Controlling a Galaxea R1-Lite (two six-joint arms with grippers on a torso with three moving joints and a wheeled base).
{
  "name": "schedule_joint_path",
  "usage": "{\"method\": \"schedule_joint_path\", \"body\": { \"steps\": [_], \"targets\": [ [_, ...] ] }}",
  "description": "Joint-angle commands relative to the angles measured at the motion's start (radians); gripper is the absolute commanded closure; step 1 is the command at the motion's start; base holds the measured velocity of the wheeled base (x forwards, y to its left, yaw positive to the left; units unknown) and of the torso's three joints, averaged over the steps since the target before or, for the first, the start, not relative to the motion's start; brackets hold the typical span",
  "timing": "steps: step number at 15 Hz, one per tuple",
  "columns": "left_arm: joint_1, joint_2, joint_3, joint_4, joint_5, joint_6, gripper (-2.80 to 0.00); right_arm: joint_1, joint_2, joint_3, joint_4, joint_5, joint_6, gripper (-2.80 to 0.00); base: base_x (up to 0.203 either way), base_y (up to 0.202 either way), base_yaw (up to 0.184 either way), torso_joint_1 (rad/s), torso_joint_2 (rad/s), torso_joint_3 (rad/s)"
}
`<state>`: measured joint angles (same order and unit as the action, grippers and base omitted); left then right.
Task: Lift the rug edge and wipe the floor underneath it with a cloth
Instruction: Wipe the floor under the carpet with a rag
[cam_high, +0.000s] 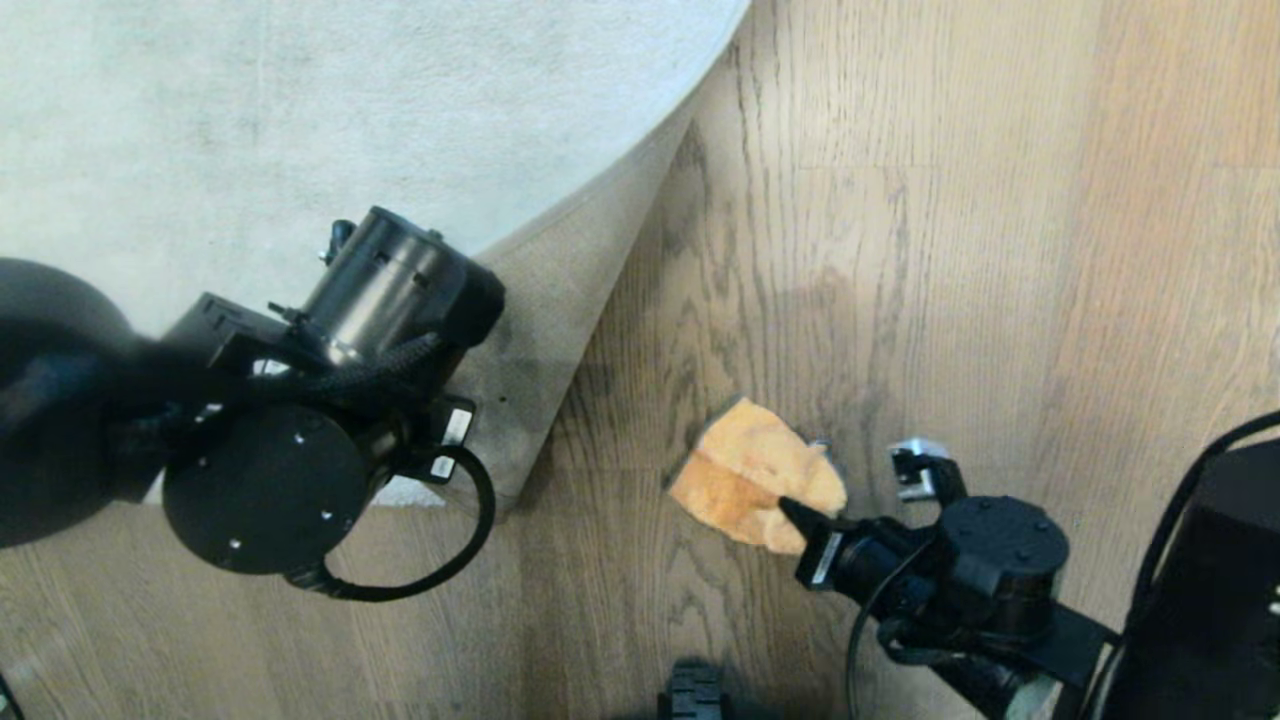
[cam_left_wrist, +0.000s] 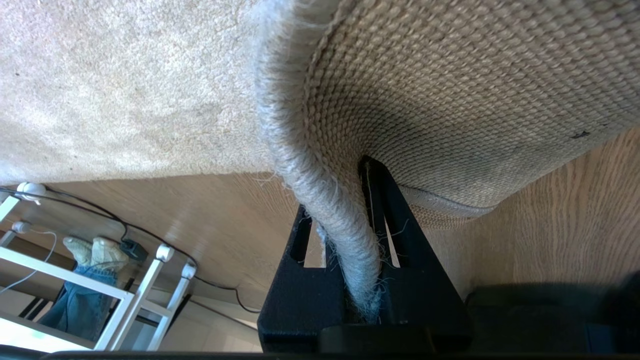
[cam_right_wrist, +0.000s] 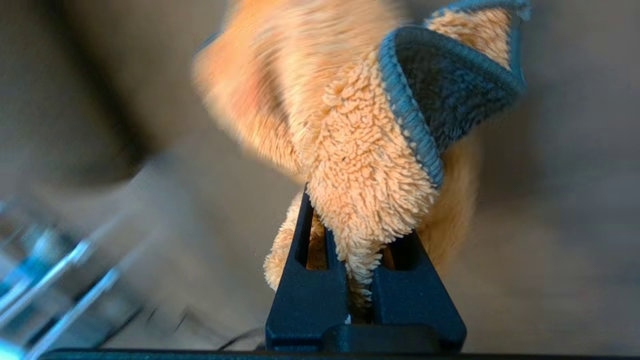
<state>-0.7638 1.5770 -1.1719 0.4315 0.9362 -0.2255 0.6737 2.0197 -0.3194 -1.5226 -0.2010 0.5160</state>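
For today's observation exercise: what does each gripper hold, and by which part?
Left gripper pinches the rug edge at its bound hem; right gripper pinches a bunched fold of the cloth.

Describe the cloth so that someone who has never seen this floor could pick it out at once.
Start at the big pale rug, whose edge is lifted off the wooden floor. Just right of it lies a small fluffy orange cloth with blue trim, pinched by the right gripper.

Off past my left wrist stands a white metal rack (cam_left_wrist: 145, 295). A person's legs in blue jeans (cam_left_wrist: 70, 300) with pale shoes (cam_left_wrist: 95, 250) show behind the rack. Black cables (cam_left_wrist: 100, 215) trail just beside its posts, joined by a small dark plug (cam_left_wrist: 132, 247).
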Motion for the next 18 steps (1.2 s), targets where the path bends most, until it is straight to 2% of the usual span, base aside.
{"method": "schedule_joint_path", "body": {
  "steps": [1, 3, 5, 9, 12, 15, 18],
  "targets": [
    [0.000, -0.001, 0.000, 0.003, 0.006, -0.001, 0.00, -0.110, -0.084, 0.039, -0.013, 0.018, -0.003, 0.00, 0.000, 0.000, 0.000, 0.000, 0.00, 0.000],
    [0.000, -0.002, 0.001, 0.003, 0.006, -0.001, 0.00, -0.198, -0.136, 0.079, -0.012, 0.086, -0.010, 0.00, 0.000, 0.000, 0.000, 0.000, 0.00, 0.000],
    [0.000, -0.002, 0.000, 0.003, 0.006, -0.001, 0.00, -0.203, -0.157, 0.095, -0.013, 0.112, -0.013, 0.00, 0.000, 0.000, 0.000, 0.000, 0.00, 0.000],
    [0.000, -0.003, 0.001, 0.003, 0.007, -0.001, 0.00, -0.096, -0.119, 0.095, -0.020, 0.106, -0.013, 0.00, 0.000, 0.000, 0.000, 0.000, 0.00, 0.000],
    [0.001, -0.002, 0.003, 0.003, 0.007, -0.002, 0.00, 0.000, -0.020, 0.073, -0.034, 0.068, -0.008, 0.00, 0.000, 0.000, 0.000, 0.000, 0.00, 0.000],
    [0.003, 0.001, 0.005, 0.003, 0.007, -0.003, 0.00, 0.064, 0.097, -0.005, -0.041, 0.023, 0.008, 0.00, 0.000, 0.000, 0.000, 0.000, 0.00, 0.000],
    [0.009, 0.001, 0.006, 0.003, 0.006, -0.003, 0.00, 0.090, 0.216, -0.147, -0.041, -0.025, 0.010, 0.00, 0.000, 0.000, 0.000, 0.000, 0.00, 0.000]
  ]
}}
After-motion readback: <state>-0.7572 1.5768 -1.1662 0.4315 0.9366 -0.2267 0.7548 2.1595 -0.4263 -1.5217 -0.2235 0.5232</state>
